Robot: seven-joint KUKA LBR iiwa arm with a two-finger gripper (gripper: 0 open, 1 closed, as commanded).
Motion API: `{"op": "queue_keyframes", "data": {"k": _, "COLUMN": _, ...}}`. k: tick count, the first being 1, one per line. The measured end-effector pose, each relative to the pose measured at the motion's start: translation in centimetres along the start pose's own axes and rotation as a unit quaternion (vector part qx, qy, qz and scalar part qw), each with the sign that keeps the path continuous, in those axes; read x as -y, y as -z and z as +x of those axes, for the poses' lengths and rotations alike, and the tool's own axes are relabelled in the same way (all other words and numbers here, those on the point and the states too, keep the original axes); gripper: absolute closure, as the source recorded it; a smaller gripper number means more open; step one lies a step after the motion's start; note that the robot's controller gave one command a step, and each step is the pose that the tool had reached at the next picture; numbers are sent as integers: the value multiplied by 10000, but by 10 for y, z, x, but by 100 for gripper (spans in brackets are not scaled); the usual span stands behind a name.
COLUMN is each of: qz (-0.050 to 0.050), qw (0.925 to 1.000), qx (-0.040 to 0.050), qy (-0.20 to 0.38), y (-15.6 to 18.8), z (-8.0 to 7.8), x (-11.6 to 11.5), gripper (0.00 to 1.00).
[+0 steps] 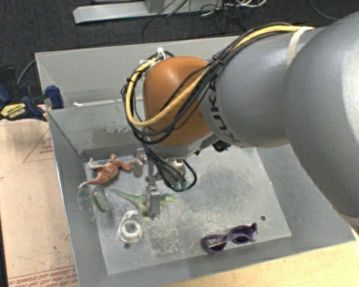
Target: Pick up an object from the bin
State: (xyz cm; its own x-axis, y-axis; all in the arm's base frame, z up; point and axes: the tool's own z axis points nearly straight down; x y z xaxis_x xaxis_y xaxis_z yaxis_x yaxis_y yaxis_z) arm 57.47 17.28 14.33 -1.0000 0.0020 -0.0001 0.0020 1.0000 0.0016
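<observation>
My gripper (152,205) reaches down from under the orange dome into the left half of the bin. Its tip sits on the middle of a thin green toy lizard (127,195), which lies flat on the floor and sticks out to both sides of the tip. Just below and to the left of the tip lies a clear round plastic piece (130,230). A brown toy dinosaur (108,170) lies near the back wall, up and to the left of the gripper.
A clear plastic cup (91,201) lies on its side against the left wall. Purple sunglasses (230,238) rest near the front wall, right of centre. The arm and its cables cover the bin's right and back.
</observation>
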Motion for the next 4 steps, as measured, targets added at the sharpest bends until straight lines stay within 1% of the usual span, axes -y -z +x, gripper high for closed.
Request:
{"op": "queue_keyframes", "data": {"k": 1, "qz": 0, "qw": 10000, "qx": 0, "qy": -1, "y": 0, "z": 0, "x": 0, "gripper": 0}}
{"op": "queue_keyframes", "data": {"k": 2, "qz": -7, "qw": 9891, "qx": 16, "qy": 1476, "y": -60, "z": 25, "x": 45, "gripper": 0}}
{"op": "queue_keyframes", "data": {"k": 3, "qz": -11, "qw": 9764, "qx": 10, "qy": 2161, "y": -72, "z": 15, "x": 2, "gripper": 100}}
{"op": "queue_keyframes", "data": {"k": 4, "qz": -12, "qw": 9764, "qx": 9, "qy": 2159, "y": -72, "z": 15, "x": 2, "gripper": 100}}
